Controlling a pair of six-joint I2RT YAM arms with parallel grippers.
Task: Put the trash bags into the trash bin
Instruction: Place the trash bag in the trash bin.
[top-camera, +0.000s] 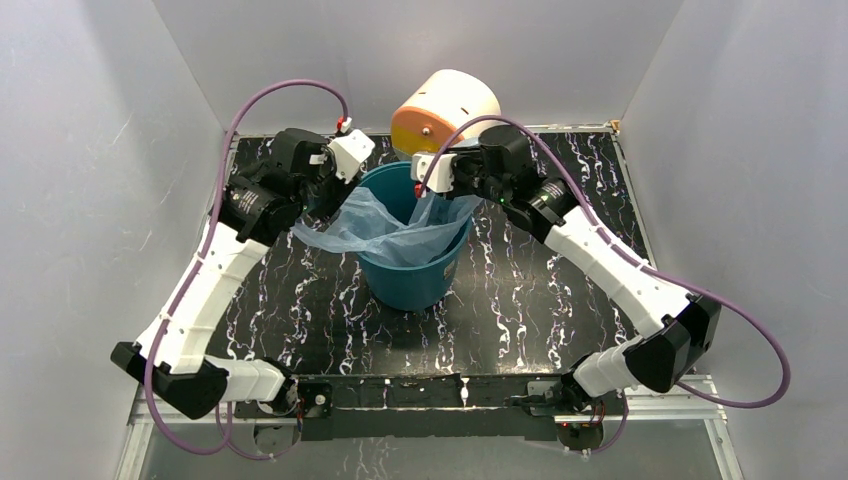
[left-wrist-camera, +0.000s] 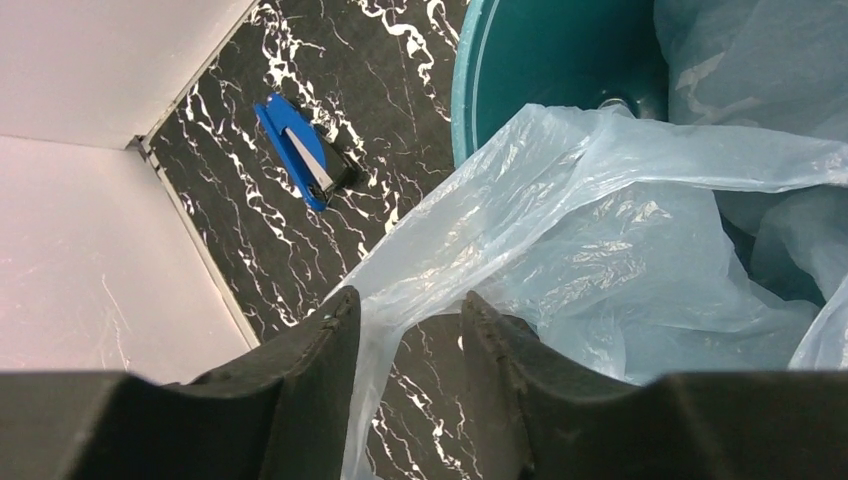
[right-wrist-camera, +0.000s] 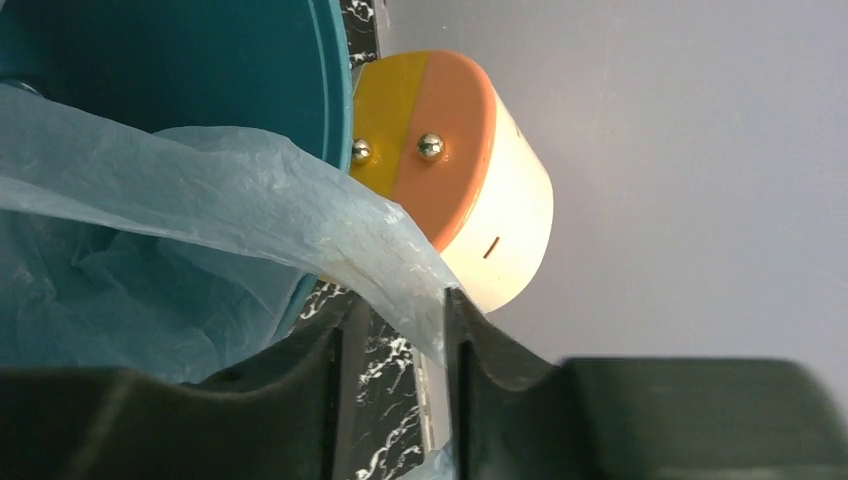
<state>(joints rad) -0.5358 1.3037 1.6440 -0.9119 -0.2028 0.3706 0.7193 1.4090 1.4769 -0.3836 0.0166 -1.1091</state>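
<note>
One black, white-veined table (top-camera: 300, 300) carries everything. Near its middle the teal trash bin (top-camera: 415, 280) stands upright. The light-blue trash bag (top-camera: 380, 230) lies partly inside it, draped over the near rim, with one flap spread past the bin's left side. Just beyond the bin, by the far wall, a cream-and-orange drum (top-camera: 445, 110) is tipped with its orange end facing the bin. The left gripper (left-wrist-camera: 405, 310) hangs at the bin's left rim, jaws parted, the bag's edge running between them and not visibly pinched. The right gripper (right-wrist-camera: 398, 305), at the far right rim, stands likewise parted around a corner of film. A small blue tool (left-wrist-camera: 300, 150) lies left of the bin.
</note>
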